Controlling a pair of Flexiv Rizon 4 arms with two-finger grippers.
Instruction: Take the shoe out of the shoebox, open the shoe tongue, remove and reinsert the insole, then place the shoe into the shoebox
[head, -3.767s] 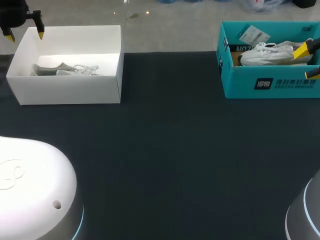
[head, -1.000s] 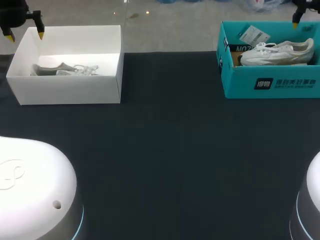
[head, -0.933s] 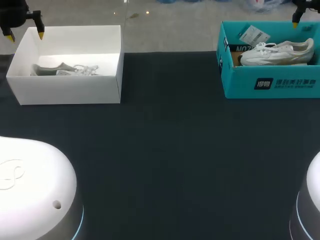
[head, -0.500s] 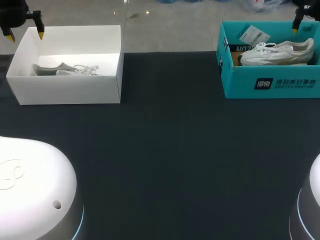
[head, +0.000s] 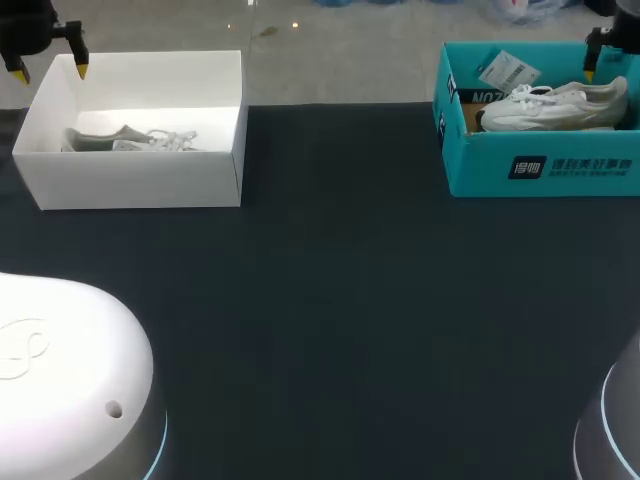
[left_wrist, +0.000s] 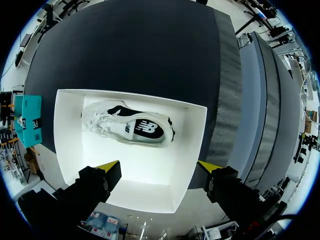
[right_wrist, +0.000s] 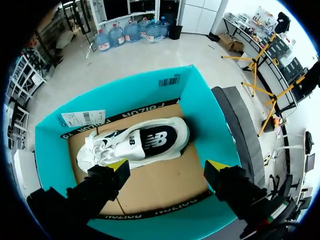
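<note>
A white shoebox (head: 140, 180) stands at the table's far left with a grey-and-white shoe (head: 130, 138) lying on its side in it. My left gripper (head: 50, 70) hangs open above the box's far left corner; in the left wrist view the shoe (left_wrist: 127, 125) lies ahead of the open gripper (left_wrist: 160, 167). A teal shoebox (head: 545, 165) at the far right holds a white shoe (head: 555, 104). My right gripper (head: 605, 60) hovers open over its far right end. The right wrist view shows the white shoe (right_wrist: 135, 142) just ahead of that gripper (right_wrist: 167, 165), untouched.
The dark table mat (head: 330, 300) spreads between and in front of the two boxes. A paper tag (head: 508, 70) leans in the teal box's back left corner. My arms' white bases (head: 60, 380) fill the near corners.
The right gripper, earlier higher and nearer, had moved to the far end of the teal box; over the last second it has sunk slightly back toward it. The left arm has not moved.
</note>
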